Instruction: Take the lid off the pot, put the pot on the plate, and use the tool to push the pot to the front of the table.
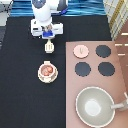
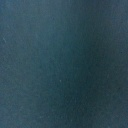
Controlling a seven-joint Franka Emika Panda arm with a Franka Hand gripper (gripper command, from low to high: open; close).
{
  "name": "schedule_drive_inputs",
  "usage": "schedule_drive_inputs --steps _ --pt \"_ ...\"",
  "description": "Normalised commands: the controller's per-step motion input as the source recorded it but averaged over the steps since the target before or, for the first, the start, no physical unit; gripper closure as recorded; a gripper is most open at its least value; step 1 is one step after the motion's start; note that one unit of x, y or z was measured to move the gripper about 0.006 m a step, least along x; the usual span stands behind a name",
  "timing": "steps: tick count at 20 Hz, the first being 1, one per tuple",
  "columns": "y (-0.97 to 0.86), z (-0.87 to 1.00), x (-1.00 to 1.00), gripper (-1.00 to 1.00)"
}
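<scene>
My gripper point(image 1: 48, 36) hangs over the black table point(image 1: 20, 95) near the exterior view's top, shut on the handle of the cream-white tool point(image 1: 49, 47). The tool's wide head points toward the exterior view's bottom. A little below it, apart from the tool, the pinkish pot point(image 1: 47, 71) with reddish contents sits uncovered on the cream plate point(image 1: 40, 76). The pink lid point(image 1: 81, 51) lies on the stove panel's upper left corner. The wrist view shows only dark surface.
The pinkish-brown stove panel point(image 1: 120, 80) fills the exterior view's right side, with three black burners point(image 1: 103, 51). A large grey sink bowl with a faucet sits at its bottom. The robot's base stands at the top.
</scene>
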Motion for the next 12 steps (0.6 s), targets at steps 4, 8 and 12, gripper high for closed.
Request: schedule_drive_inputs --steps 4,8,12 --pt "0.00 0.00 0.53 1.00" --pt "-0.01 -0.13 0.72 1.00" --pt "-0.03 -0.41 0.69 1.00"
